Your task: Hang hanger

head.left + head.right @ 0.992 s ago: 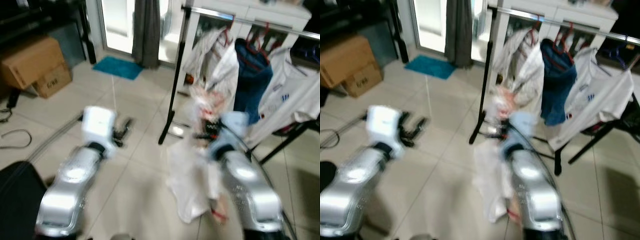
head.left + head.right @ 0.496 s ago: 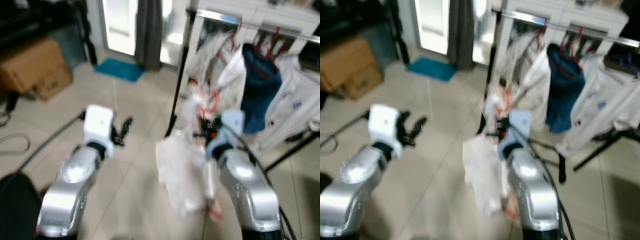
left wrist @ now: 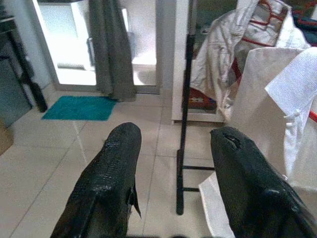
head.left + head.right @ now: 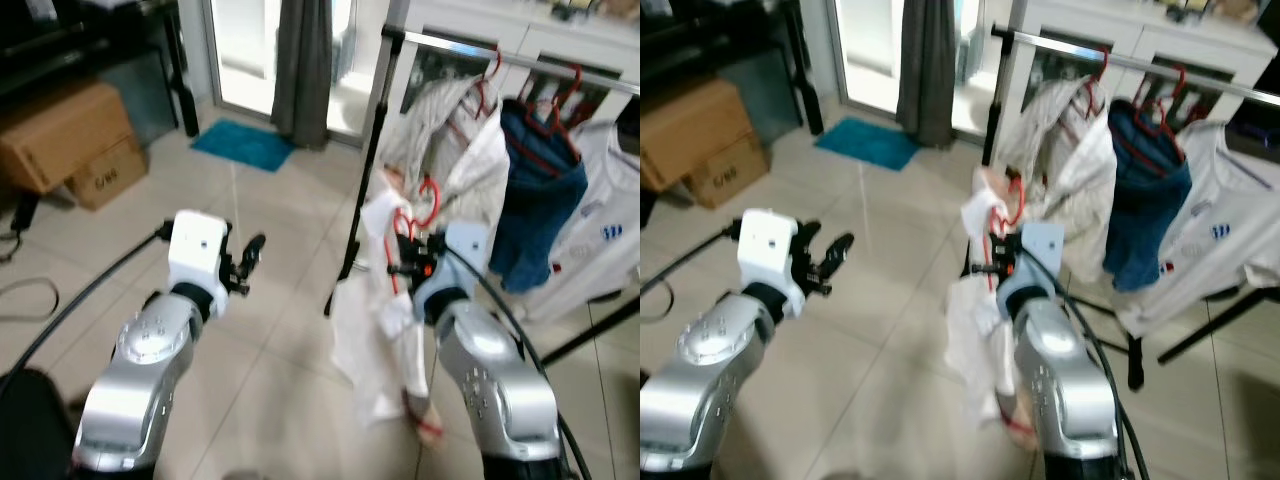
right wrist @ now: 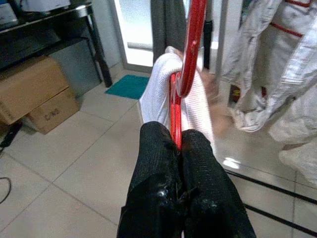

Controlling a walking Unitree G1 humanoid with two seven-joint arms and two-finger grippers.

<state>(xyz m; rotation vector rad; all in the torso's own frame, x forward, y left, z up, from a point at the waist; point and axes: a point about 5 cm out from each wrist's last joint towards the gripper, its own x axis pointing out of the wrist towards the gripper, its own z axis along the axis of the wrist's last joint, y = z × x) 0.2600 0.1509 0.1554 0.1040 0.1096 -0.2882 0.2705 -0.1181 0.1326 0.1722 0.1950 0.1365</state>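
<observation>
The right claw [image 5: 179, 141] is squeezed tight on a red hanger [image 5: 187, 59] with a white shirt [image 4: 375, 320], mid frame. The left claw [image 3: 171, 148] is wide, holding nothing, left of the clothes rack [image 4: 362, 170].

The hanger [image 5: 190, 44] is glossy red, smooth, seemingly plastic, with a soft white cloth garment [image 4: 375, 310] draped on it. The right claw [image 5: 178, 148] has matt black, finely textured fingers [image 5: 200, 163]; the left claw [image 3: 171, 171] has the same grainy black pads [image 3: 111, 168]. Both arms [image 4: 150, 370] are silver with a satin sheen, and the wrist blocks are smooth plastic, the left white, the right pale blue. The rail [image 4: 1080, 55] is shiny chromed metal on a matt black post [image 4: 358, 180]. The floor [image 4: 280, 330] is pale glossy tile that reflects light. The boxes [image 4: 65, 135] are dull brown cardboard. The mat [image 4: 242, 145] is teal and fuzzy, the curtain [image 4: 303, 60] grey cloth.
</observation>
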